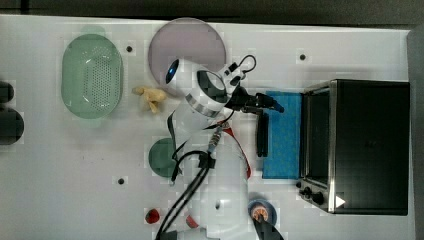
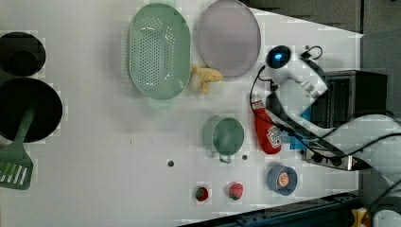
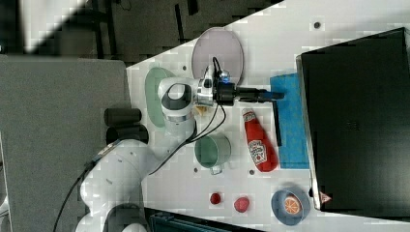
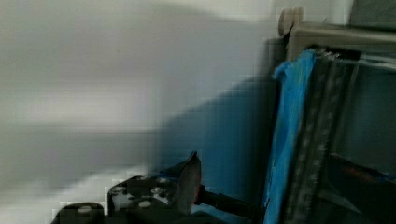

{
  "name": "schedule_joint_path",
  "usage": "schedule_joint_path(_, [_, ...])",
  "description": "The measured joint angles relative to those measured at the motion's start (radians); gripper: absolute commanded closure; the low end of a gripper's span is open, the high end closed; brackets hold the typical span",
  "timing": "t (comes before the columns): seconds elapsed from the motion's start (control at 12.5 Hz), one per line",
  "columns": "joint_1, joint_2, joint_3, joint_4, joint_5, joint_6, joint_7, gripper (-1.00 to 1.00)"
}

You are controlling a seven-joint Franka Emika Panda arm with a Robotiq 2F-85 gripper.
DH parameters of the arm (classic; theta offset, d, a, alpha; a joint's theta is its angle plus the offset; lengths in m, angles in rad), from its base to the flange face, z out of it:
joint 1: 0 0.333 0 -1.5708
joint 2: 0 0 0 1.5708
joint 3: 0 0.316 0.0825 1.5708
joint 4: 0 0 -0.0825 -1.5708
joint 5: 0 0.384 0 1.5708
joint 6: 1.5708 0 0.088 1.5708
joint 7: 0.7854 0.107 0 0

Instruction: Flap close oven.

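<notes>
Flap (image 1: 282,135) lies open mid-right in the top view, stiff glass on a hinge, so I'd push its handle (image 1: 262,135) with the wide-apart gripper (image 1: 278,107).

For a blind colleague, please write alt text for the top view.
A white robot arm reaches its open hand over the flap, a blue pane lying open flat in front of the black oven. Behind the arm, the white table holds a green colander and a round grey plate.

Oven (image 1: 372,145): matt black casing, silver metal front frame; flap (image 1: 282,135) blue glass (glossy); table (image 1: 75,165) smooth white.
</notes>
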State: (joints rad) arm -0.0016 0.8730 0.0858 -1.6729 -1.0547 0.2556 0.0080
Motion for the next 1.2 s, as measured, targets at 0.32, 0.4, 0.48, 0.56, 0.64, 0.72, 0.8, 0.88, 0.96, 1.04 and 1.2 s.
schedule_joint_path(0.32, [0.057, 0.061, 0.009, 0.031, -0.128, -0.066, 0.097, -1.0])
schedule_joint_path(0.4, [0.064, 0.075, 0.009, 0.043, -0.153, -0.064, 0.124, -1.0])
schedule_joint_path(0.48, [0.07, 0.083, 0.003, 0.048, -0.161, -0.064, 0.137, -1.0])
schedule_joint_path(0.56, [0.07, 0.084, -0.001, 0.043, -0.168, -0.062, 0.144, -1.0])
schedule_joint_path(0.64, [0.069, 0.084, -0.002, 0.043, -0.171, -0.064, 0.153, -1.0])
schedule_joint_path(0.72, [0.067, 0.084, -0.004, 0.044, -0.175, -0.064, 0.161, -0.9])
schedule_joint_path(0.8, [0.066, 0.085, -0.005, 0.044, -0.187, -0.063, 0.163, -0.67])
schedule_joint_path(0.88, [0.065, 0.086, -0.009, 0.044, -0.187, -0.061, 0.166, -0.41])
schedule_joint_path(0.96, [0.069, 0.087, -0.02, 0.044, -0.186, -0.058, 0.173, -0.16])
schedule_joint_path(1.04, [0.069, 0.087, -0.027, 0.047, -0.186, -0.06, 0.175, 0.07])
schedule_joint_path(1.2, [0.064, 0.087, -0.028, 0.044, -0.181, -0.06, 0.175, 0.51])
